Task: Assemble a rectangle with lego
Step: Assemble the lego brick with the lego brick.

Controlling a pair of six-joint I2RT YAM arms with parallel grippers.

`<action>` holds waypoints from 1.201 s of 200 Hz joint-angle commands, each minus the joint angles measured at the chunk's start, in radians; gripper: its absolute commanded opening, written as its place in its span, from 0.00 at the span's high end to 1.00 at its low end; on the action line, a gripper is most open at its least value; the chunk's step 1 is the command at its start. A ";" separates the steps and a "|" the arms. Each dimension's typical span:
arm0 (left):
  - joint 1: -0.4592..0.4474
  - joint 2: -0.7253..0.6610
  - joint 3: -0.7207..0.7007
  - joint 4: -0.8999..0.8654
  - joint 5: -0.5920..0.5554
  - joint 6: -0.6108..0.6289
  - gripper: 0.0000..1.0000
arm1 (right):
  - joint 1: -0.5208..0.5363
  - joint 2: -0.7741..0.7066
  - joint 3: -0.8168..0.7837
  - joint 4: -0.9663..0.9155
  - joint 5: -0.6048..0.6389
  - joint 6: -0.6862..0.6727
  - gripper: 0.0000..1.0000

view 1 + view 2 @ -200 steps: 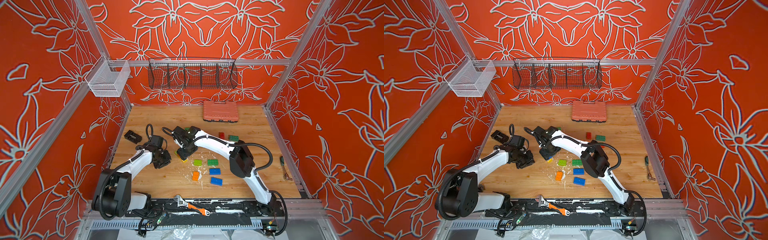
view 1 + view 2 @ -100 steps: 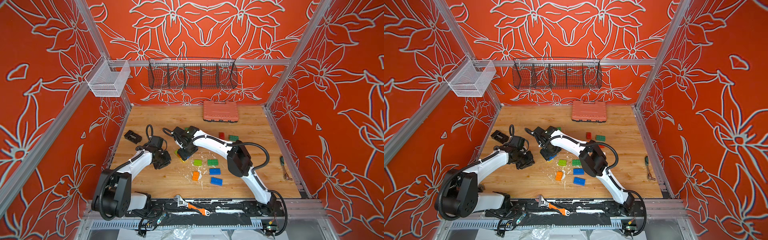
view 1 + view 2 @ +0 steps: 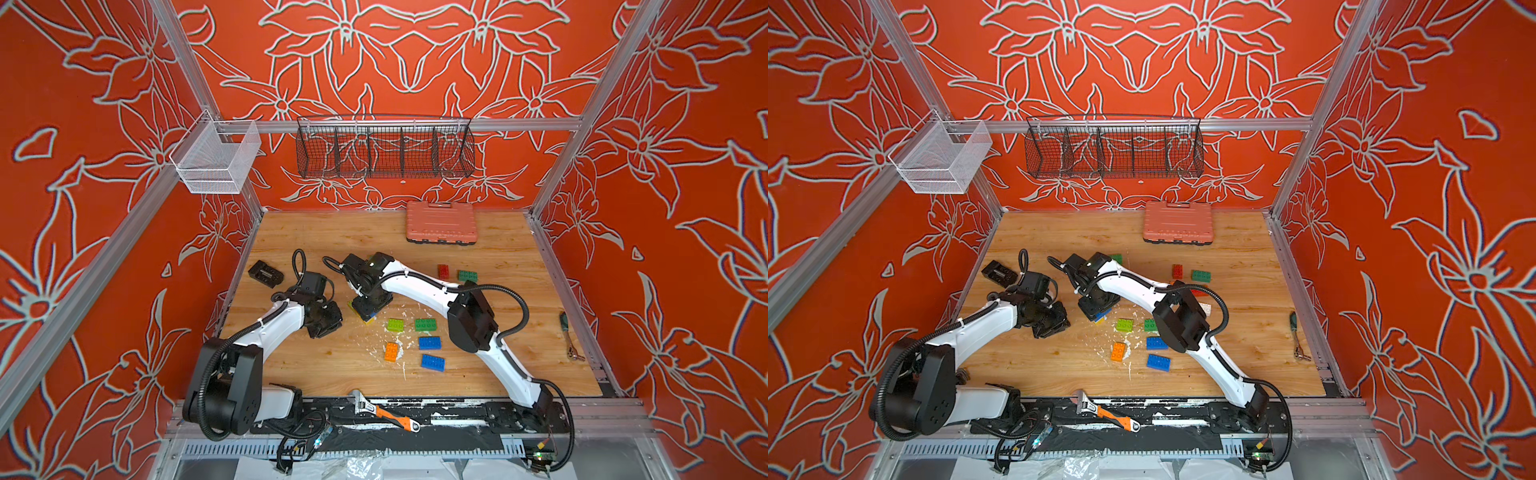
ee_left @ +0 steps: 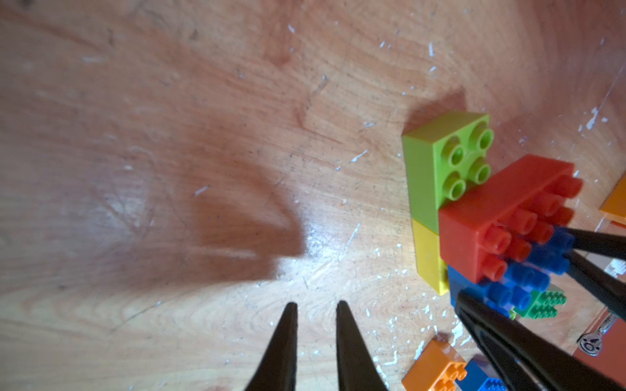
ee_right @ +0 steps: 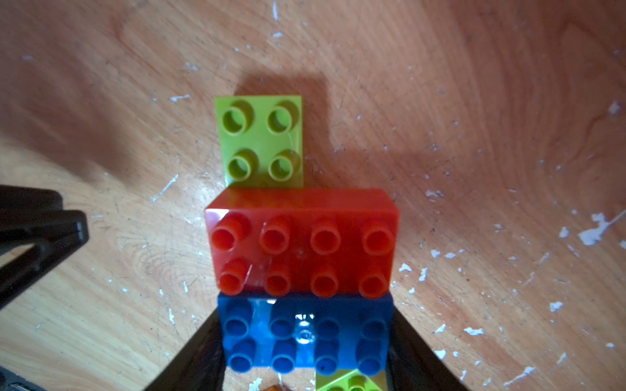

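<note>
The right gripper (image 5: 305, 316) pinches the blue brick (image 5: 305, 333) by its two short ends, one black finger against each. The left gripper (image 4: 315, 304) is narrowly parted, with only bare wood between its tips. It hangs low just beside the stack (image 3: 368, 319), on the stack's left, not touching it.

The stack sits left of the middle of the wooden table (image 3: 332, 237), well apart from every edge. In the right wrist view the blue brick lies long side against long side with a red 2x4 brick (image 5: 301, 242). Their long axes are parallel and run from finger to finger. A lime 2x2 brick (image 5: 261, 140) juts out past the red one on the side away from the blue, at one end of it. The left wrist view shows this lime brick a layer lower than the red, with a yellow brick (image 4: 426, 260) butted against it in that lower layer. All studs face up. I cannot tell whether the blue brick is pressed fully home.

Bare wood lies open behind the stack only beyond a green brick, as far as the salmon tool case (image 3: 440, 222) at the back edge, and in front of the left gripper toward the front rail. The right and front-right are crowded: a loose lime brick (image 3: 395, 325), a dark green brick (image 3: 426, 324), an orange brick (image 3: 391, 351), a loose blue brick (image 3: 429, 343) and a second loose blue brick (image 3: 432, 362) lie near. A small black block (image 3: 266, 274) sits near the left edge.
</note>
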 commanded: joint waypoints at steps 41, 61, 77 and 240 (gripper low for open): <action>0.010 0.001 -0.025 0.004 0.007 0.014 0.79 | 0.004 0.049 0.038 -0.052 0.009 0.020 0.68; 0.012 -0.003 -0.027 0.005 0.008 0.015 0.79 | 0.006 0.055 0.027 -0.048 0.015 0.021 0.68; 0.012 -0.003 -0.027 0.005 0.009 0.014 0.79 | 0.010 0.054 0.008 -0.038 0.015 0.023 0.69; 0.015 0.002 -0.049 0.030 0.018 0.010 0.79 | 0.030 0.100 -0.156 0.011 0.002 0.031 0.99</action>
